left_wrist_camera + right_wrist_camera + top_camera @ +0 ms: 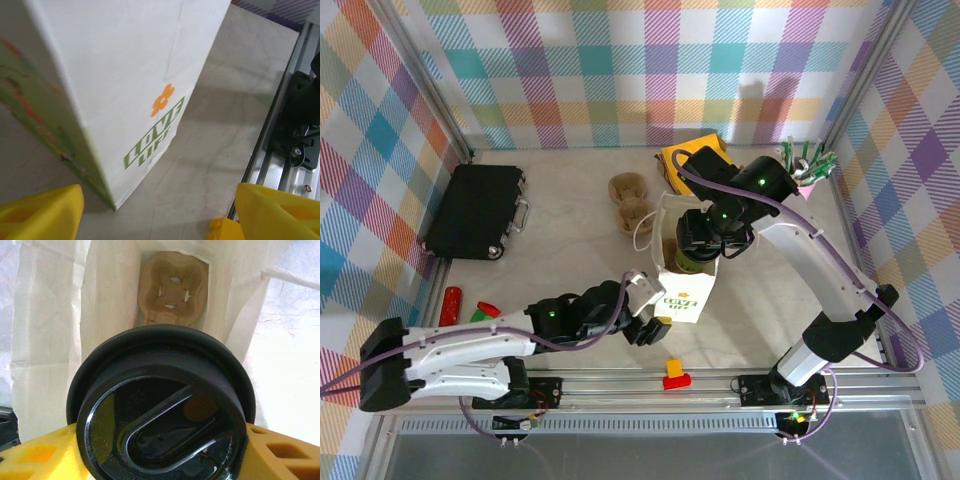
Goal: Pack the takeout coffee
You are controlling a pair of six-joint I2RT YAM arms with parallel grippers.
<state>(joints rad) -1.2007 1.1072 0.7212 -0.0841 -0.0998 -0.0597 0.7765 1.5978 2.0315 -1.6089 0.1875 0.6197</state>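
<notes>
The right gripper (160, 460) pinches the takeout coffee (160, 410) from two sides. In the right wrist view its yellow fingers (35, 455) press on the black lid at the lower left and lower right of the frame. The lid hides the body of the cup and the tips of the fingers. In the top view this gripper (705, 243) is near the centre of the frame, and under it a small part of the cup (694, 263) with the green band is seen at the open mouth of the white bag (685, 295). How deep the cup sits in the bag is hard to make out. Above the lid in the wrist frame, the white walls of the bag (50, 315) surround a brown cardboard carrier (172, 290); I cannot tell if it lies inside the bag or behind it. The left gripper (157, 215) is spread wide. Its yellow fingertips are cut off by the lower edge of the frame, and the bottom corner of the bag (125, 75) stands between them, touching neither. In the top view the left gripper (645, 315) is just left of the bag's printed face. A black case (475, 210) lies at the left and a pink tumbler (808, 165) stands at the upper right.
</notes>
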